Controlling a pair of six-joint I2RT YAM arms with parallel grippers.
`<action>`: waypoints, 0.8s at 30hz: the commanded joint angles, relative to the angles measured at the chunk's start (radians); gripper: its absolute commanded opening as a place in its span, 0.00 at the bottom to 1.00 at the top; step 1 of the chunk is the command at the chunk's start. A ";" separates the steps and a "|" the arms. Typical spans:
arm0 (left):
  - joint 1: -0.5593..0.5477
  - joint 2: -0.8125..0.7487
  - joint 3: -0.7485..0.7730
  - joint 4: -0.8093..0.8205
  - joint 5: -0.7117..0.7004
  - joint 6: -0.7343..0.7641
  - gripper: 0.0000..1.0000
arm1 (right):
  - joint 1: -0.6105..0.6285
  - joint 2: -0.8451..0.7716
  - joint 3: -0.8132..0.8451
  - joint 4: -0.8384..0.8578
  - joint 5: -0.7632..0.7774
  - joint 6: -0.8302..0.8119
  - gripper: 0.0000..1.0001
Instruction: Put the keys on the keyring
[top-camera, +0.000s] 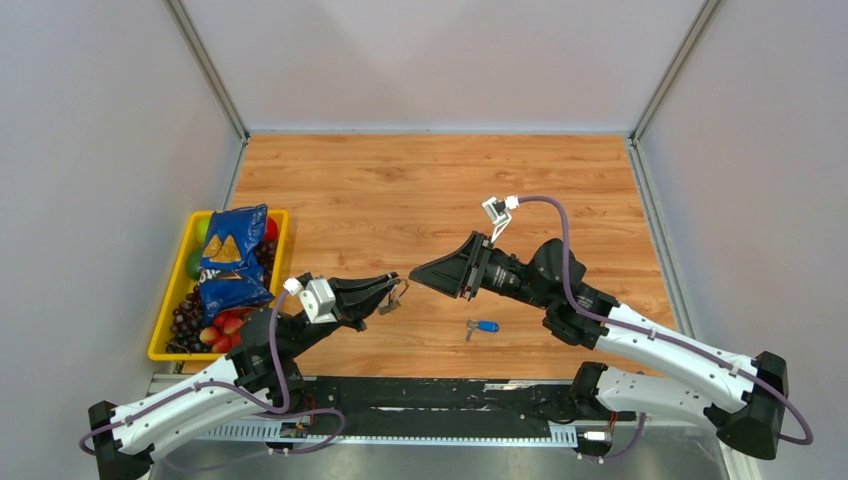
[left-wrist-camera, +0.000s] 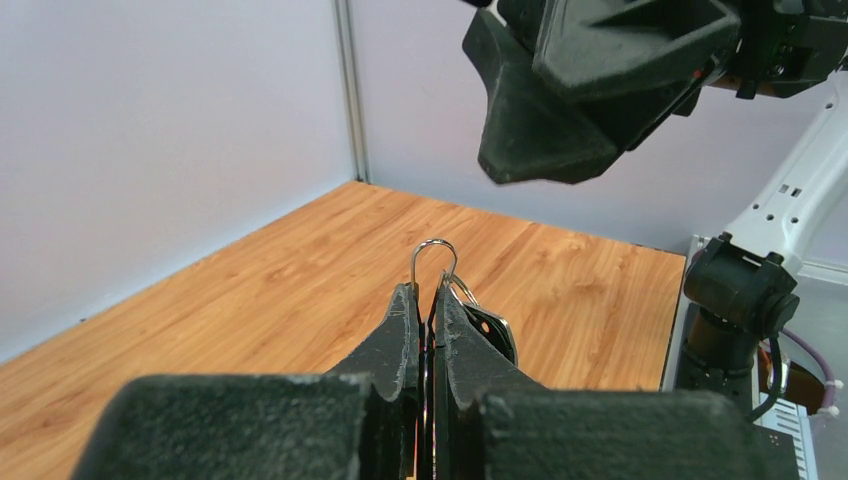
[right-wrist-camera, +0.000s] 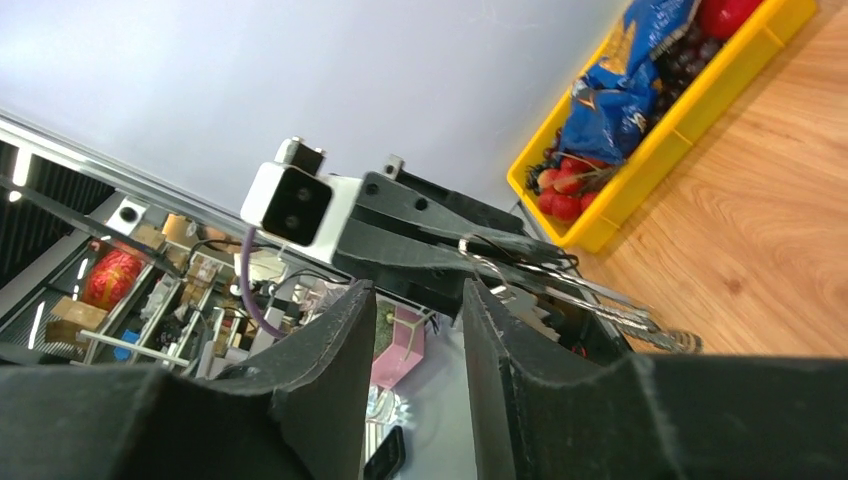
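Note:
My left gripper (top-camera: 397, 291) (left-wrist-camera: 425, 292) is shut on the keyring (left-wrist-camera: 434, 250), whose thin silver wire loop pokes up past the fingertips. A few small silver keys (left-wrist-camera: 492, 327) hang from the ring just right of the jaws, above the wooden table. One key with a blue head (top-camera: 485, 326) lies loose on the table, near the front and right of centre. My right gripper (top-camera: 418, 272) (right-wrist-camera: 417, 296) hovers close in front of the ring, its tips just right of the left gripper's. Its jaws stand apart with nothing between them. The right wrist view shows the ring (right-wrist-camera: 480, 254) on the left gripper's tip.
A yellow tray (top-camera: 163, 325) holding a blue chip bag (top-camera: 232, 250), grapes and other fruit stands at the table's left edge. Grey walls close in the left, back and right sides. A black rail (top-camera: 430, 395) runs along the near edge between the arm bases.

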 joint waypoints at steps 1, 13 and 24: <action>0.000 -0.011 0.020 0.039 0.014 0.000 0.01 | 0.006 0.011 -0.032 -0.016 -0.019 0.022 0.40; 0.000 -0.012 0.021 0.039 0.009 0.001 0.01 | 0.020 0.078 -0.022 0.013 -0.054 0.074 0.42; 0.000 -0.018 0.017 0.039 0.005 0.003 0.00 | 0.034 0.128 0.007 0.049 -0.067 0.089 0.42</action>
